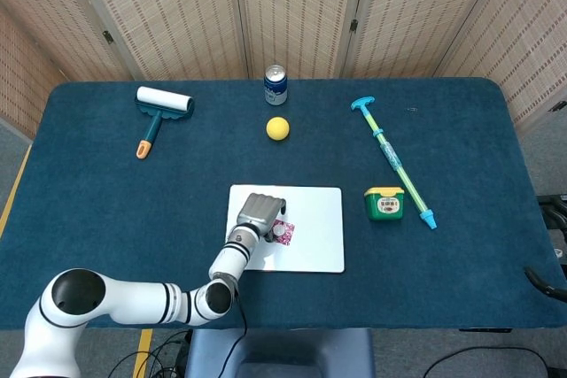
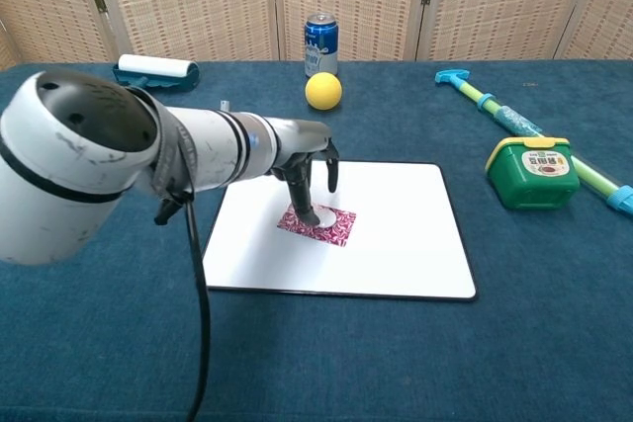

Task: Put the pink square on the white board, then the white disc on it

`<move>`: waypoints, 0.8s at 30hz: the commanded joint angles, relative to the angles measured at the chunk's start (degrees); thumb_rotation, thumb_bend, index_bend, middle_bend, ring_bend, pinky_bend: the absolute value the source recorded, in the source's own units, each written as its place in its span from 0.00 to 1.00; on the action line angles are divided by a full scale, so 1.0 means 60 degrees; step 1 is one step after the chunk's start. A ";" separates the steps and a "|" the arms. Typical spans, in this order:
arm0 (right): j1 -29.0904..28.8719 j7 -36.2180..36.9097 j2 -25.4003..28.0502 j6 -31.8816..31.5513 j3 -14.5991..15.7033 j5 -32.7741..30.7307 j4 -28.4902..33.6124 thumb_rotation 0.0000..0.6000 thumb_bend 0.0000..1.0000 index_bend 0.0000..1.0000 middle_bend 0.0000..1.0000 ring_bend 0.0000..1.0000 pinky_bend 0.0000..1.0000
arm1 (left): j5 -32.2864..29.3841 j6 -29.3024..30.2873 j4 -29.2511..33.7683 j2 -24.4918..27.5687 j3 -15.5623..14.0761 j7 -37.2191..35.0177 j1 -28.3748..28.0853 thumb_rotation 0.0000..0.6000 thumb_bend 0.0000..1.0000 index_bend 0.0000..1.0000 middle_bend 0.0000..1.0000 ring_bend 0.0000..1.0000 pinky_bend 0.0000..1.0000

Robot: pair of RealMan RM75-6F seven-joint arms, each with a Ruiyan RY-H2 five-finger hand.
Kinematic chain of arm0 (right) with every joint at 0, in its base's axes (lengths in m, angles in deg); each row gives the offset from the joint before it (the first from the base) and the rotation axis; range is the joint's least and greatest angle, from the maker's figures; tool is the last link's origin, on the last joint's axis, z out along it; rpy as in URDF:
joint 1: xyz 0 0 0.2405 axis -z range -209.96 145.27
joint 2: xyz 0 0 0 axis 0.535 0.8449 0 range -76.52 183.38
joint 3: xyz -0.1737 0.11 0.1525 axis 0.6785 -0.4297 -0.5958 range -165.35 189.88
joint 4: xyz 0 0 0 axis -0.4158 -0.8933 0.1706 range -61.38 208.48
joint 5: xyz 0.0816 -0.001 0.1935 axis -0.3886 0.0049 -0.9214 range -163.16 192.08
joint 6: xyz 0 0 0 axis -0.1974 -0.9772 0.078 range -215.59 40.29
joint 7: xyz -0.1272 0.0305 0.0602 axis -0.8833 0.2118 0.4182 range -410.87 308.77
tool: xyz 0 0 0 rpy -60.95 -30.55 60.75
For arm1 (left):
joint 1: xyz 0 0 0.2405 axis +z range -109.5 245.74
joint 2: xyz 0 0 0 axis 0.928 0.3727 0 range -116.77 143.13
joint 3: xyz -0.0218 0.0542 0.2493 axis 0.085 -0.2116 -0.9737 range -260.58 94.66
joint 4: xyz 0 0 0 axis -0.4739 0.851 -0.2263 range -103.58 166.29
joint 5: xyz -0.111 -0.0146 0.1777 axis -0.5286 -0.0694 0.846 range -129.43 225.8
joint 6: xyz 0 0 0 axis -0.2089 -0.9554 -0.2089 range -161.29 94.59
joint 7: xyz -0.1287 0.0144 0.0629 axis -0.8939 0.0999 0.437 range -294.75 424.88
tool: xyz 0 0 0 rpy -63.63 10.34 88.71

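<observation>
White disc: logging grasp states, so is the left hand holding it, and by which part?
Cannot be told. The left hand has a fingertip down at the white disc on the pink square; no clear pinch shows.

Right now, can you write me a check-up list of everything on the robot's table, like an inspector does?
Surface: dark blue cloth table, flat.
Job's things: pink patterned square lies on the white board; small white disc sits on the square.
Clutter: blue drink can, yellow ball, white lint roller with teal handle, green lidded box, long green-and-blue pump toy, all off the board.
Hands: left hand above the square, one finger reaching down to the disc, whether touching cannot be told; right hand only partly in view, at the right edge.
Cables: black cable hangs from the left arm.
Surroundings: woven folding screens behind the table.
</observation>
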 commanded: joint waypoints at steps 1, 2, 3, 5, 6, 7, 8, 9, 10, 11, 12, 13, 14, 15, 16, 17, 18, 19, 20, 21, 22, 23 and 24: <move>-0.0005 -0.0046 -0.0002 -0.0020 0.0011 0.0050 0.0014 1.00 0.20 0.00 0.00 0.00 0.00 | 0.0640 0.1176 0.1980 0.1000 -0.0242 -0.0105 0.0457 1.00 0.29 0.36 1.00 1.00 1.00; 0.0000 -0.0060 -0.0003 -0.0036 0.0018 0.0070 0.0016 1.00 0.20 0.00 0.00 0.00 0.00 | 0.0816 0.1540 0.2608 0.1319 -0.0352 -0.0107 0.0617 1.00 0.29 0.34 1.00 1.00 1.00; 0.0008 -0.0073 -0.0004 -0.0058 0.0023 0.0087 0.0019 1.00 0.20 0.00 0.00 0.00 0.00 | 0.1003 0.1914 0.3221 0.1632 -0.0468 -0.0116 0.0785 1.00 0.29 0.33 1.00 1.00 1.00; 0.0036 -0.0138 -0.0017 -0.0131 0.0033 0.0133 0.0033 1.00 0.20 0.00 0.00 0.00 0.00 | 0.1828 0.3204 0.4781 0.2466 -0.0965 -0.0187 0.1384 1.00 0.29 0.29 1.00 0.96 1.00; 0.0047 -0.0200 -0.0027 -0.0154 0.0043 0.0157 0.0045 1.00 0.20 0.00 0.00 0.00 0.00 | 0.2410 0.3966 0.5619 0.2915 -0.1364 -0.0274 0.1811 1.00 0.29 0.26 0.99 0.92 0.99; 0.0050 -0.0266 -0.0035 -0.0162 0.0049 0.0175 0.0067 1.00 0.20 0.00 0.00 0.00 0.00 | 0.2925 0.4530 0.6187 0.3238 -0.1715 -0.0379 0.2169 1.00 0.29 0.24 0.96 0.87 0.97; 0.0053 -0.0349 -0.0043 -0.0165 0.0056 0.0193 0.0100 1.00 0.20 0.00 0.00 0.00 0.00 | 0.3491 0.5060 0.6693 0.3542 -0.2103 -0.0536 0.2563 1.00 0.29 0.20 0.92 0.81 0.94; 0.0054 -0.0455 -0.0054 -0.0175 0.0064 0.0224 0.0142 1.00 0.20 0.00 0.00 0.00 0.00 | 0.4100 0.5533 0.7131 0.3837 -0.2530 -0.0731 0.2977 1.00 0.29 0.18 0.87 0.77 0.90; 0.0053 -0.0581 -0.0065 -0.0180 0.0077 0.0268 0.0194 1.00 0.20 0.00 0.00 0.00 0.00 | 0.4776 0.5957 0.7482 0.4122 -0.3003 -0.0961 0.3412 1.00 0.28 0.16 0.83 0.72 0.86; 0.0051 -0.0770 -0.0078 -0.0185 0.0100 0.0332 0.0275 1.00 0.20 0.00 0.00 0.00 0.00 | 0.5725 0.6454 0.7807 0.4480 -0.3681 -0.1315 0.4015 1.00 0.28 0.14 0.75 0.63 0.79; 0.0049 -0.0998 -0.0097 -0.0186 0.0116 0.0387 0.0369 1.00 0.20 0.00 0.00 0.00 0.00 | 0.6746 0.6917 0.7925 0.4803 -0.4383 -0.1695 0.4630 1.00 0.28 0.12 0.70 0.58 0.74; 0.0046 -0.1187 -0.0114 -0.0174 0.0127 0.0421 0.0451 1.00 0.20 0.00 0.00 0.00 0.00 | 0.7494 0.7259 0.7892 0.5006 -0.4907 -0.1978 0.5104 1.00 0.27 0.10 0.61 0.50 0.67; 0.0040 -0.1388 -0.0133 -0.0156 0.0138 0.0456 0.0534 1.00 0.20 0.00 0.00 0.00 0.00 | 0.8226 0.7591 0.7749 0.5169 -0.5402 -0.2255 0.5571 1.00 0.27 0.09 0.51 0.41 0.58; 0.0030 -0.1603 -0.0154 -0.0124 0.0149 0.0487 0.0617 1.00 0.20 0.00 0.00 0.00 0.00 | 0.8912 0.7913 0.7495 0.5290 -0.5852 -0.2533 0.6035 1.00 0.27 0.08 0.45 0.36 0.54; 0.0014 -0.1896 -0.0185 -0.0069 0.0160 0.0512 0.0741 1.00 0.20 0.00 0.00 0.00 0.00 | 0.9681 0.8347 0.7042 0.5396 -0.6348 -0.2880 0.6648 1.00 0.27 0.07 0.37 0.28 0.47; 0.0003 -0.2123 -0.0211 -0.0019 0.0166 0.0519 0.0839 1.00 0.20 0.00 0.00 0.00 0.00 | 1.0174 0.8646 0.6620 0.5427 -0.6628 -0.3138 0.7082 1.00 0.27 0.06 0.30 0.21 0.42; -0.0009 -0.2371 -0.0241 0.0035 0.0170 0.0523 0.0937 1.00 0.20 0.00 0.00 0.00 0.00 | 1.0617 0.8931 0.6130 0.5421 -0.6824 -0.3450 0.7498 1.00 0.27 0.05 0.23 0.15 0.36; -0.0024 -0.2724 -0.0285 0.0103 0.0170 0.0526 0.1073 1.00 0.20 0.00 0.00 0.00 0.00 | 1.1034 0.9325 0.5426 0.5353 -0.6941 -0.3879 0.8049 1.00 0.27 0.04 0.18 0.11 0.33; -0.0032 -0.2997 -0.0326 0.0140 0.0167 0.0532 0.1173 1.00 0.20 0.00 0.00 0.00 0.00 | 1.1255 0.9579 0.4890 0.5276 -0.6955 -0.4190 0.8425 1.00 0.27 0.04 0.15 0.08 0.30; -0.0042 -0.3381 -0.0389 0.0188 0.0169 0.0560 0.1294 1.00 0.20 0.00 0.00 0.00 0.00 | 1.1508 0.9864 0.4190 0.5146 -0.6911 -0.4654 0.8879 1.00 0.27 0.03 0.13 0.07 0.28; -0.0051 -0.3663 -0.0434 0.0232 0.0177 0.0583 0.1380 1.00 0.20 0.00 0.00 0.00 0.00 | 1.1657 1.0046 0.3670 0.5035 -0.6843 -0.4991 0.9188 1.00 0.27 0.03 0.12 0.06 0.27; -0.0061 -0.3921 -0.0480 0.0286 0.0186 0.0596 0.1467 1.00 0.20 0.00 0.00 0.00 0.00 | 1.1748 1.0193 0.3181 0.4922 -0.6748 -0.5314 0.9472 1.00 0.27 0.03 0.11 0.06 0.26; -0.0070 -0.4165 -0.0526 0.0347 0.0193 0.0594 0.1553 1.00 0.20 0.00 0.00 0.00 0.00 | 1.1770 1.0295 0.2750 0.4806 -0.6637 -0.5613 0.9741 1.00 0.27 0.04 0.11 0.06 0.26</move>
